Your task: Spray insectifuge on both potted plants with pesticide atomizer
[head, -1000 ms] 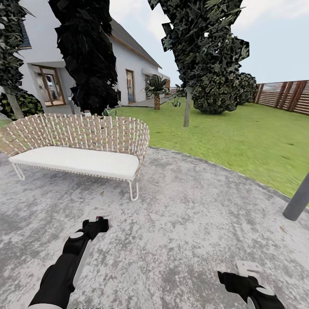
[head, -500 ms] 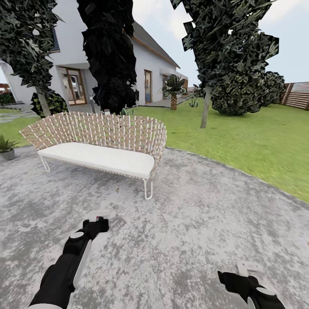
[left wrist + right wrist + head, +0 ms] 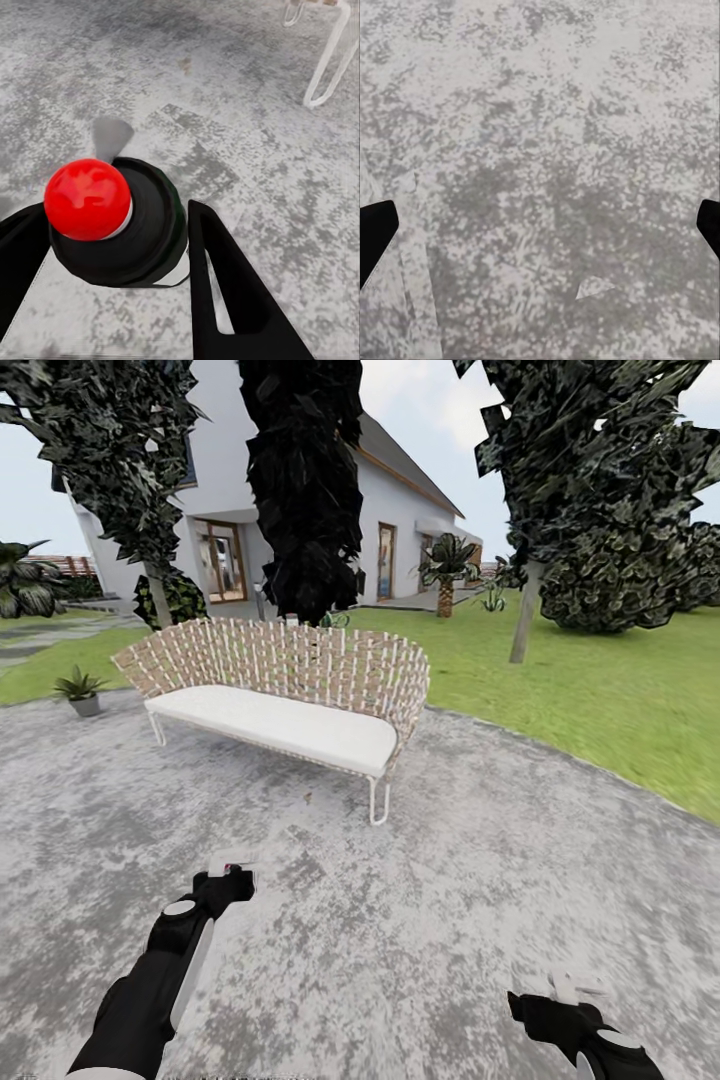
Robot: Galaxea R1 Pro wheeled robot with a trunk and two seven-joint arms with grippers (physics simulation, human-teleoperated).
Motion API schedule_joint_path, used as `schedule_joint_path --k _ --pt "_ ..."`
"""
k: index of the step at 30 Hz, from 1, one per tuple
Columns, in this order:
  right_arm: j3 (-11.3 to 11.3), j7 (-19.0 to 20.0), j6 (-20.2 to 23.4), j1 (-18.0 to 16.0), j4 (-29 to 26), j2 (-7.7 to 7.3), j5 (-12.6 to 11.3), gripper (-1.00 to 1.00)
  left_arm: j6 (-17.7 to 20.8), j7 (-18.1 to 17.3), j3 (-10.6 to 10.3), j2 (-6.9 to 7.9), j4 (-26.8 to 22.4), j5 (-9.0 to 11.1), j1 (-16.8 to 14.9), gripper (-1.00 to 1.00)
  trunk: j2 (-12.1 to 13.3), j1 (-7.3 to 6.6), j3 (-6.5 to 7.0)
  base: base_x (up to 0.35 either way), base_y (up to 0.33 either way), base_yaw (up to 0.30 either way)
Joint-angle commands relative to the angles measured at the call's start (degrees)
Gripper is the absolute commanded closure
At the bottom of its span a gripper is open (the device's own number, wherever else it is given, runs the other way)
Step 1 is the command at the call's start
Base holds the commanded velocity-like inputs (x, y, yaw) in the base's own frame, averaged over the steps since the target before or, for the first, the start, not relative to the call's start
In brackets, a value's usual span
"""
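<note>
In left end effector [image 3: 112,247]: pesticide atomizer [image 3: 112,225] (no legible label).

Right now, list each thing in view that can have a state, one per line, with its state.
Left gripper: shut on the pesticide atomizer.
Pesticide atomizer: held between the left fingers, off the patio.
Right gripper: open, holding nothing, above the patio.
Potted plant: upright in its pot at the patio's edge, beside the bench's end.
Bench: upright on the patio, seat unoccupied.
</note>
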Motion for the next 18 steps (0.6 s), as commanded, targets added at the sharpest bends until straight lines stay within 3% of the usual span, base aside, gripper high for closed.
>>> schedule_joint_path --k 1,9,18 --pt "0.0 0.0 0.3 0.0 -0.1 -0.02 0.0 -1.00 0.3 -0.1 0.1 -0.06 -0.1 -0.3 0.0 1.00 0.0 -0.01 -0.05 0.028 0.000 0.257" --pt "0.0 0.0 0.3 0.0 0.0 -0.02 0.0 -1.00 0.3 -0.1 0.1 -1.07 -0.1 -0.3 0.0 1.00 0.0 -0.01 -0.05 0.073 0.000 0.257" --pt "0.0 0.0 0.3 0.0 0.0 -0.02 0.0 -1.00 0.3 -0.1 0.1 -1.20 -0.1 -0.3 0.0 1.00 0.0 -0.01 -0.05 0.039 0.000 0.257"
